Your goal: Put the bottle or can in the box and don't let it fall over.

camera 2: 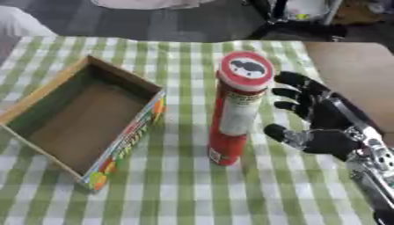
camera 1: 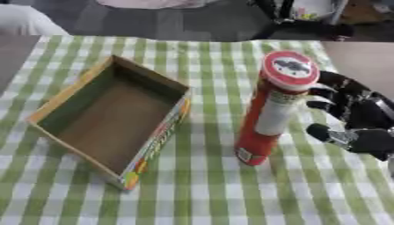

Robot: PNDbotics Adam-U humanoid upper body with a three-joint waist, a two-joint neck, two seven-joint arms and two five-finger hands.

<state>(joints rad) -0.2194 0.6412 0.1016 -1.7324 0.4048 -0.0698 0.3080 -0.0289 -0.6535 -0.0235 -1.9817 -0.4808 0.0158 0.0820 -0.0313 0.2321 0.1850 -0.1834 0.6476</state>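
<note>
We see a tall red tube-shaped can (camera 2: 233,115) with a white label and a red-rimmed lid standing upright on the green and white checked tablecloth (camera 2: 192,193). Its writing is too blurry for us to read. Just right of it is the black right robot hand (camera 2: 315,121), fingers spread, thumb toward the can, not touching. Left sits the open brown cardboard box (camera 1: 115,116), with colourful print we cannot read on its side.
</note>
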